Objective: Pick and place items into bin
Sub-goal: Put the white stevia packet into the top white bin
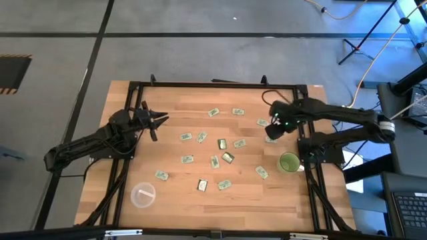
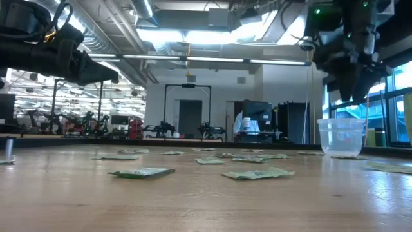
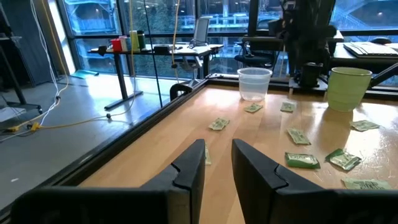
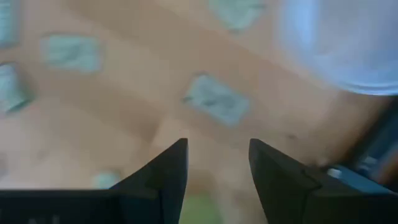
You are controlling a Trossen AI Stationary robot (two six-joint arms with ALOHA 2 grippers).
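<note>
While nothing looks binned yet, the small flat pale green and white packets (image 1: 201, 138) lie scattered across the middle of the bare wooden table (image 1: 173, 203), a couple darker or golden near the centre, so nearly all of the job seems left. A clear plastic cup (image 1: 143, 195) stands at the near left and a pale green cup (image 1: 289, 163) at the near right; no packet shows in either from above. Right gripper (image 1: 272, 124) hangs over the far right packets, jaws partly open, nothing between them. Left gripper (image 1: 159, 120) waits at the far left edge, jaws parted, empty. Right wrist view alone shows one packet just ahead of that arm's fingers (image 4: 166, 168) and the clear cup's rim nearby. Low view shows how flat the packets lie, which the high view cannot.
</note>
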